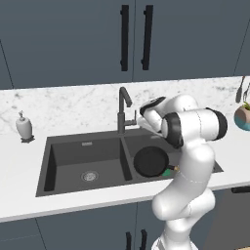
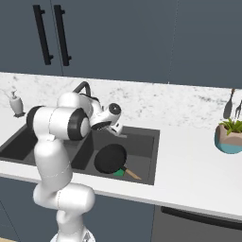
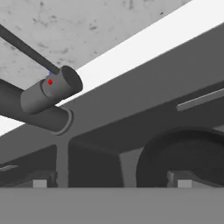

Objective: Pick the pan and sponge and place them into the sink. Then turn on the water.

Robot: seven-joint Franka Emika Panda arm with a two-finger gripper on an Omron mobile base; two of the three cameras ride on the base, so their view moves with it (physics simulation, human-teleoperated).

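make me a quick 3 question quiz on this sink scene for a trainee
1. True or false: the pan lies in the sink's left basin.
2. Which thing is the gripper closest to? A) soap dispenser B) faucet C) potted plant
3. Fill in: the sponge lies in the right basin, beside the pan's ____.

Key: 1. False, it lies in the right basin. 2. B. 3. handle.
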